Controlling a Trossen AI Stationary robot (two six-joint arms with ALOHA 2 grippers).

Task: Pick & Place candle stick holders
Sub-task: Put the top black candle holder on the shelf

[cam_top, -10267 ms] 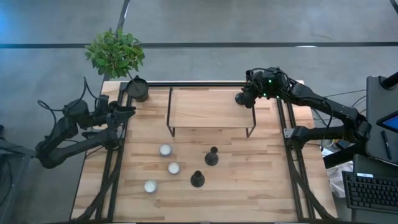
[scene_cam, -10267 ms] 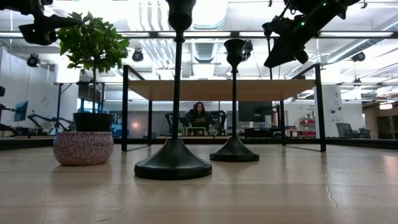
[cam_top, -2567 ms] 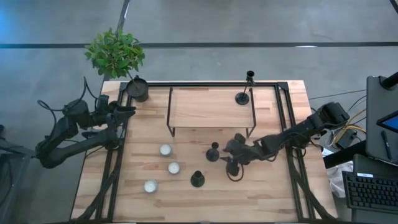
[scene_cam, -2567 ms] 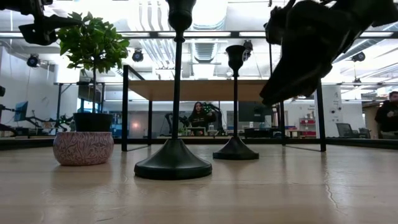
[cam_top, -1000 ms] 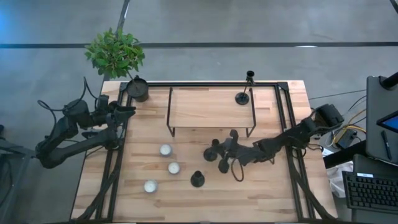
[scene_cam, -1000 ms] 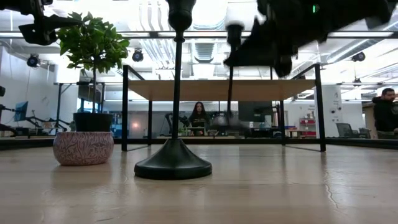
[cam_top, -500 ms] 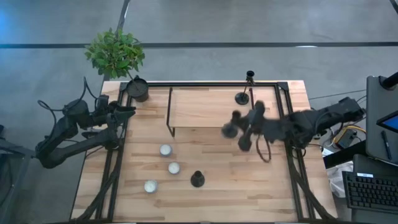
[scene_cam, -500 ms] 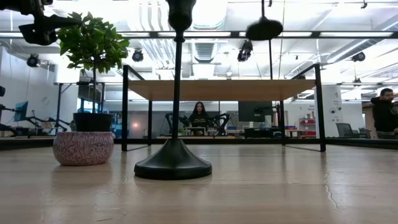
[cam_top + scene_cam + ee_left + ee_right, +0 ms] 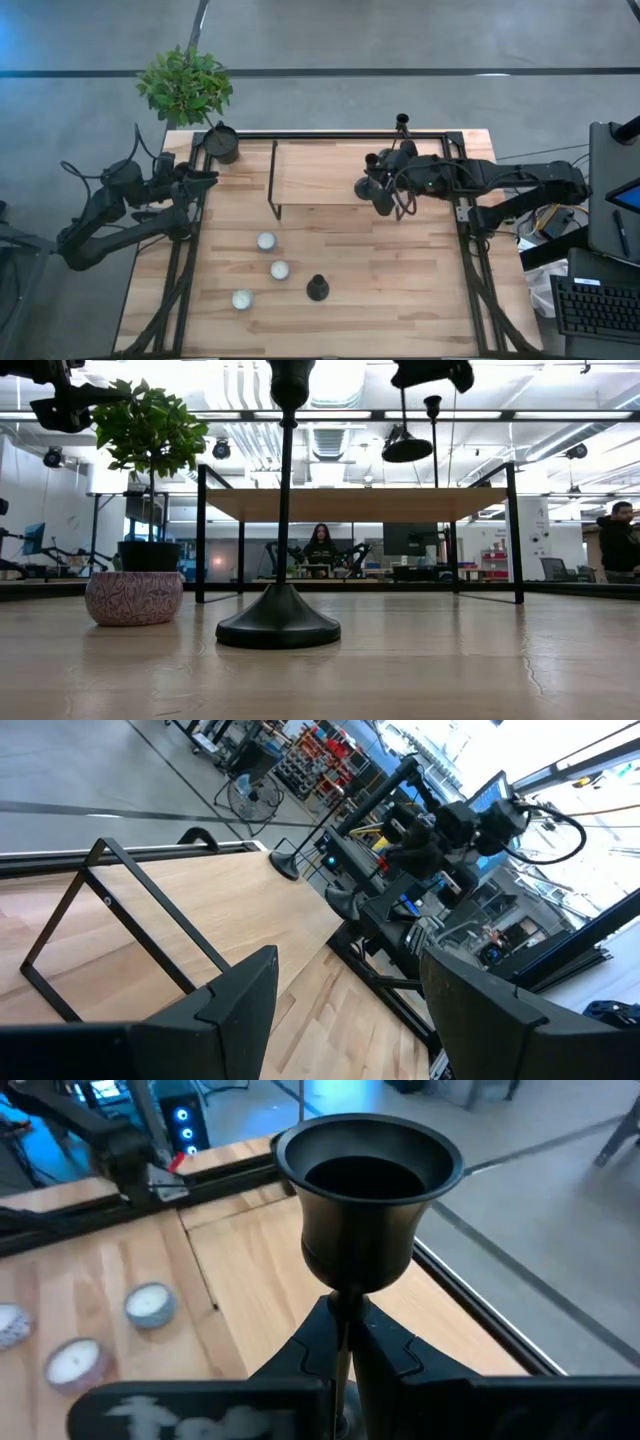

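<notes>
My right gripper (image 9: 382,190) is shut on a black candle stick holder (image 9: 366,188), held in the air above the right part of the low wooden shelf (image 9: 320,175). In the low view its round base (image 9: 407,450) hangs above the shelf top. A second holder (image 9: 390,155) stands by its base on the shelf's far right corner. A third (image 9: 317,288) stands by its base on the table near the front; it is large in the low view (image 9: 280,622). My left gripper (image 9: 345,1020) is open and empty at the table's left edge. My right gripper pinches the holder's thin stem (image 9: 342,1315) between its two fingers, just below the cup-shaped top (image 9: 365,1175). The fingers come from the table's right side and lie across the stem. The holder hangs upright, base down, lifted clear of table and shelf.
Three small round tea lights (image 9: 265,241) (image 9: 280,270) (image 9: 242,299) lie on the table's left half. A potted green plant (image 9: 222,145) stands at the far left corner. A black frame (image 9: 455,210) runs along the table's sides. People show in the room beyond.
My right gripper has lifted the holder off the table's middle and carried it up and toward the far right, to above the shelf's right part. The holder stays upright and is now clear of the table.
</notes>
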